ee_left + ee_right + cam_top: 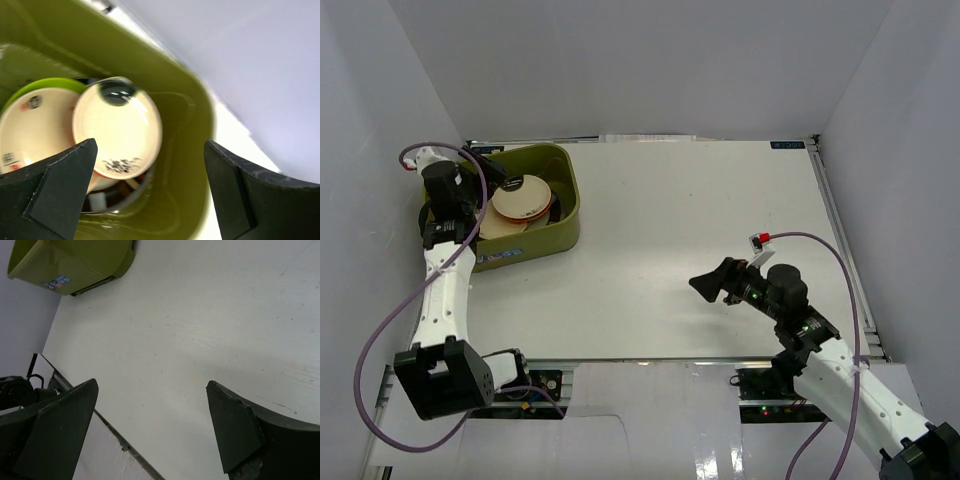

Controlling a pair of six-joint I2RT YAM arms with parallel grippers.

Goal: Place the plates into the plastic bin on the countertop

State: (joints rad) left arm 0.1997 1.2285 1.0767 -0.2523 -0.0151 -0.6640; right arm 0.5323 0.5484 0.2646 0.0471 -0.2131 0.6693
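We see the flat white worktop carrying the olive-green rectangular plastic bin at its far left corner, cream patterned round plates lying inside over a lime-green plate. Our left pincer hangs released above them; the right pincer gapes empty over the worktop, far from the bin.

Plastic bin — olive-green, rounded corners, upright at the far-left corner of the white surface. Plates stacked inside — cream patterned plate uppermost, second cream plate partly beneath, lime green plate under that.
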